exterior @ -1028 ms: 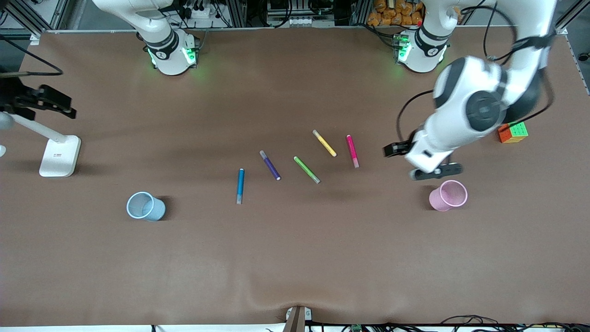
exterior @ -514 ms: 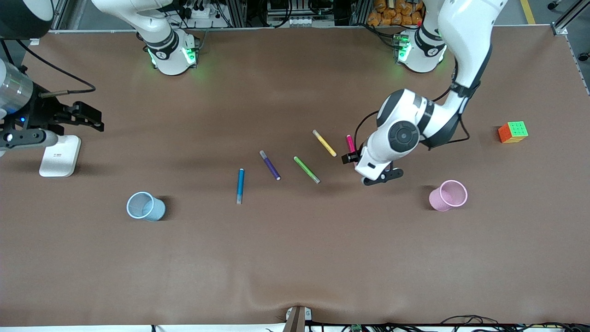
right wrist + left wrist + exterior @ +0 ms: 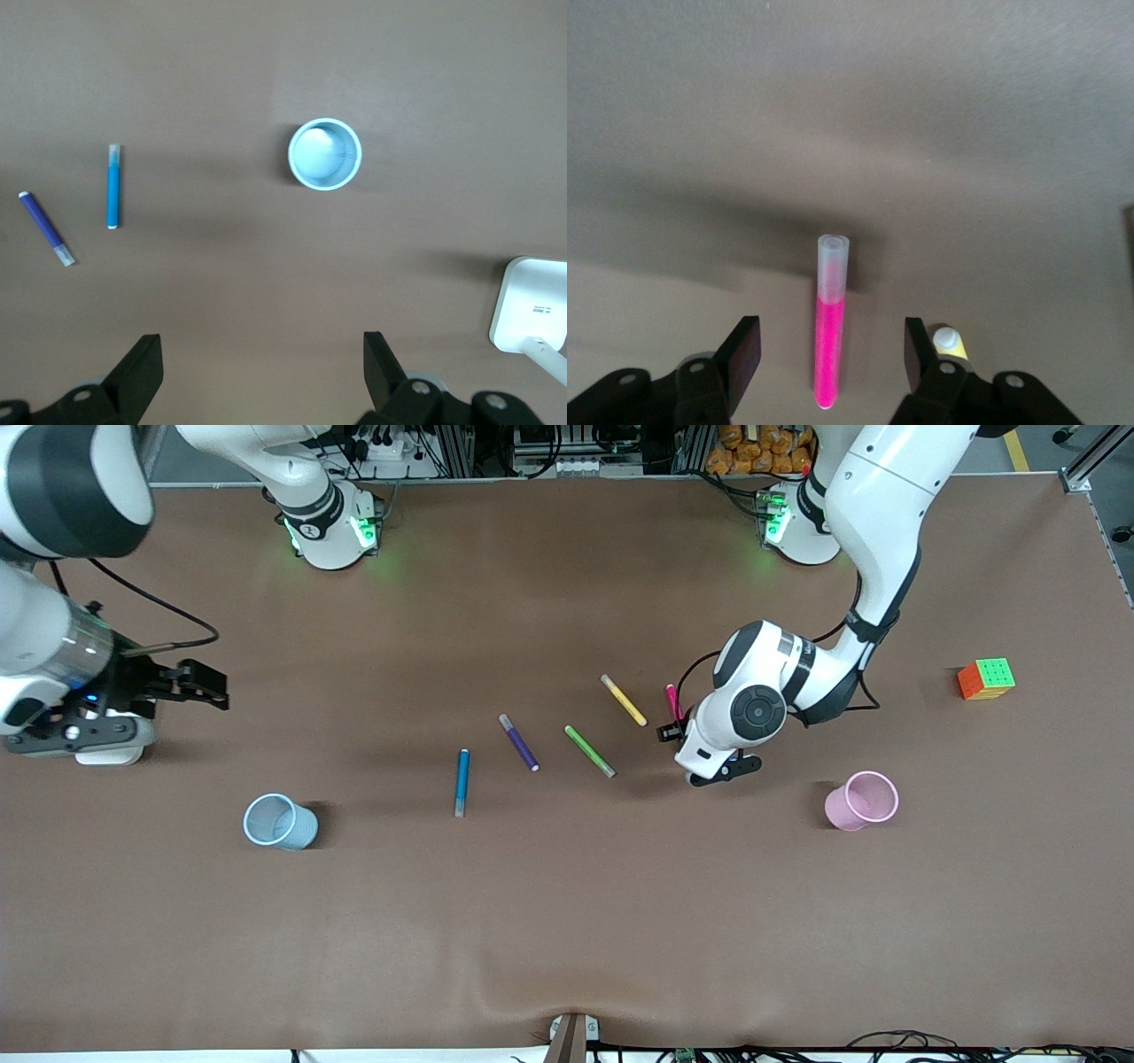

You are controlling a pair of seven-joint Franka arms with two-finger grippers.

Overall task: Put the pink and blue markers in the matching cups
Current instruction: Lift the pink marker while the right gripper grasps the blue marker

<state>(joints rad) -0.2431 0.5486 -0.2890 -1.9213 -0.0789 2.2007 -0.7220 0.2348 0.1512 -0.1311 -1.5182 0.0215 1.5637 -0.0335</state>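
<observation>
Pink marker (image 3: 829, 329) lies flat on the tabletop (image 3: 567, 921) at frame centre-right, between the left tool's (image 3: 831, 356) spread fingers. Yellow pen (image 3: 949, 341) beside one finger could get nudged. Right tool (image 3: 262, 376), spread, hangs high over the white lamp base.

Lighting is even and diffuse, from overhead. The table (image 3: 567, 921) shows no glare. Shadows are soft: a faint one beside each cup, a broad dark band above the pink marker (image 3: 829, 323) in the left wrist view. Green LEDs glow at both arm bases. The left wrist view is slightly soft; the front view is sharp.
</observation>
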